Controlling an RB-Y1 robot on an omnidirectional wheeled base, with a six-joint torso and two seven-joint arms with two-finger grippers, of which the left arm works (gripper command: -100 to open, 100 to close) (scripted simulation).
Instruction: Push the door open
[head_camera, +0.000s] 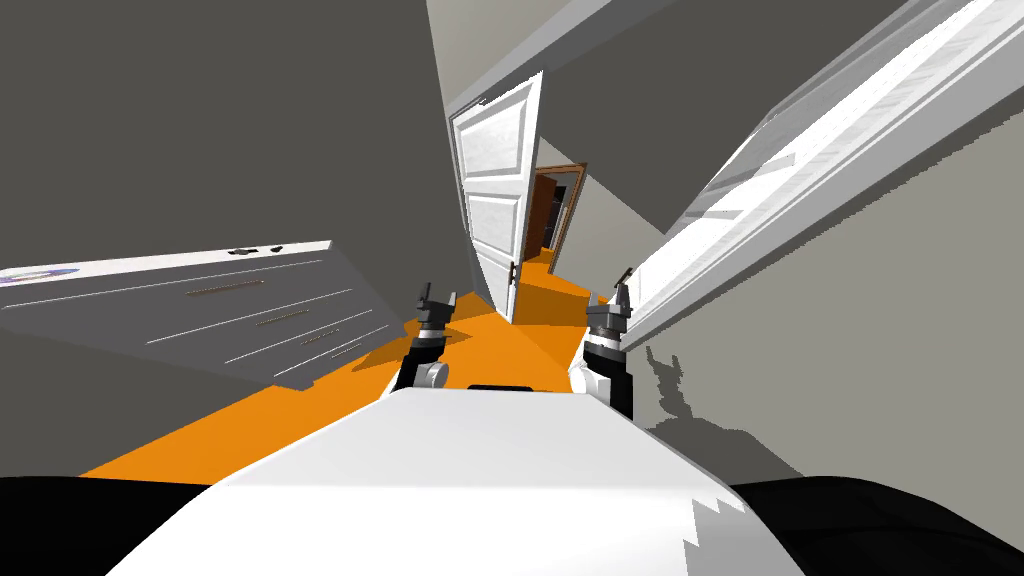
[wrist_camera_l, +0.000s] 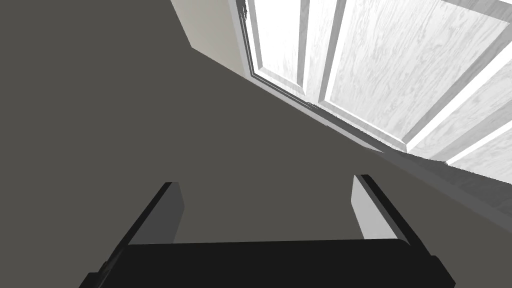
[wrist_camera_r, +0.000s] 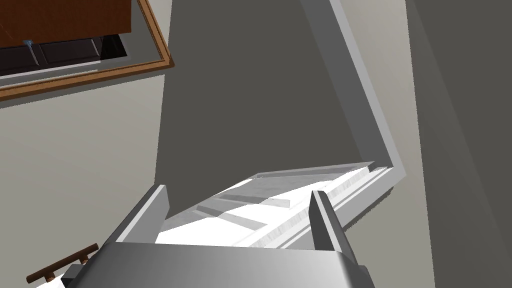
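An orange floor (head_camera: 330, 410) runs ahead between a dark grey wall (head_camera: 200, 120) on my left and a lighter wall (head_camera: 860, 360) on my right. A white panelled door (head_camera: 800, 160) stretches along the right side, its near edge just beside the right hand (head_camera: 622, 288). The left hand (head_camera: 437, 296) hovers over the floor, well apart from it. Straight ahead a second white door (head_camera: 492, 190) stands ajar, with a dark handle (head_camera: 515, 275) low on its edge, and a brown-framed doorway (head_camera: 565, 205) beyond it. A grey chest of drawers (head_camera: 200, 310) sits to the left.
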